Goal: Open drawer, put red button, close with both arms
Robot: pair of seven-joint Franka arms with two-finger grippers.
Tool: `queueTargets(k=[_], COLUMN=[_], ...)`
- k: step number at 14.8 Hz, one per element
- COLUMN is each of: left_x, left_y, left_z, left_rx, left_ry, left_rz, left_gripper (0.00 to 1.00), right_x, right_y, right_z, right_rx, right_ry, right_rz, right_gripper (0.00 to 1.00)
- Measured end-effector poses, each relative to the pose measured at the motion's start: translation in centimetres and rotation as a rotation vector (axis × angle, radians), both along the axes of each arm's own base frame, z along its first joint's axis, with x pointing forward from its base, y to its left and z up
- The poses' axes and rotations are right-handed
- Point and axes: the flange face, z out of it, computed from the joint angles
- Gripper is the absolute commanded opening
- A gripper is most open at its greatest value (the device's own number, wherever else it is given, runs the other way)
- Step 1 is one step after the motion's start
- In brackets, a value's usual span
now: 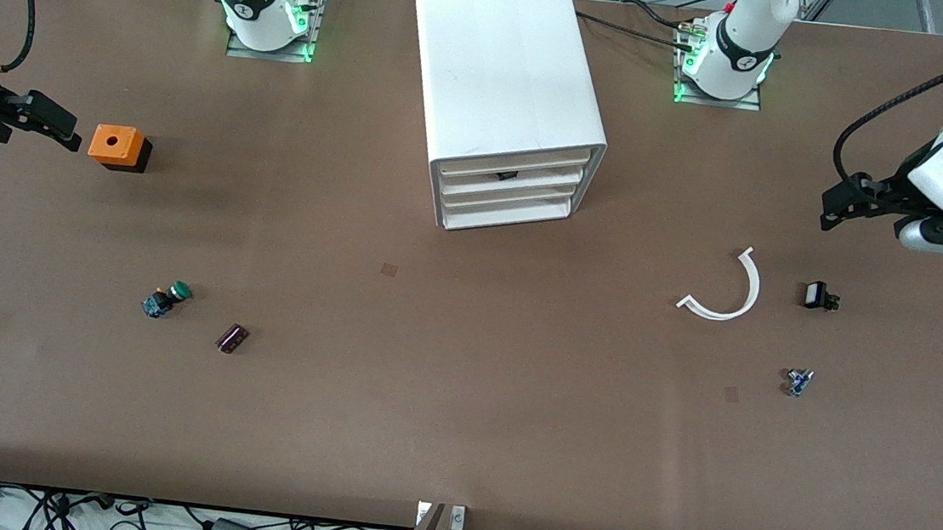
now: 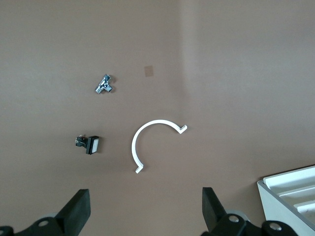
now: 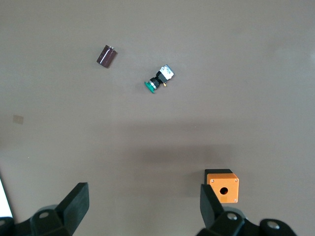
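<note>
The white cabinet [image 1: 509, 80] stands at the middle of the table near the arms' bases, and its corner shows in the left wrist view [image 2: 290, 191]. Its middle drawer [image 1: 512, 190] looks shut. A small dark thing [image 1: 507, 174] shows at the slot above it; I cannot tell what it is. The red button is not in view. My left gripper [image 1: 837, 203] [image 2: 145, 211] hangs open and empty over the left arm's end of the table. My right gripper [image 1: 61, 127] [image 3: 142, 209] hangs open and empty beside the orange box [image 1: 116, 147].
A green-capped button [image 1: 168, 298] [image 3: 158, 81] and a dark purple cylinder [image 1: 232, 338] [image 3: 106, 55] lie toward the right arm's end. A white curved strip [image 1: 725, 291] [image 2: 152, 142], a black switch [image 1: 819, 295] [image 2: 89, 144] and a small metal part [image 1: 798, 382] [image 2: 104, 84] lie toward the left arm's end.
</note>
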Motion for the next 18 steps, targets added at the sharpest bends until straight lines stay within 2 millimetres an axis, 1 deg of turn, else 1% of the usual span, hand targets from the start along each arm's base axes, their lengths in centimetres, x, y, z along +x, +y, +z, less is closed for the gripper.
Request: queueTargets(k=[2, 7, 18], left_x=[0.13, -0.45, -0.47], left_y=[0.08, -0.85, -0.68], left_z=[-0.29, 0.10, 0.19], left_rx=[0.000, 0.002, 0.002], left_ry=[0.005, 0.030, 0.029], left_rz=[0.001, -0.016, -0.013], left_gripper=[1.00, 1.00, 1.00], right_x=[-0.07, -0.17, -0.28], right_y=[0.02, 0.16, 0.28], right_z=[0.14, 0.10, 0.02], right_rx=[0.000, 0.000, 0.001], right_ry=[-0.002, 0.006, 0.016], right_rz=[0.000, 0.003, 0.005], right_gripper=[1.00, 1.00, 1.00])
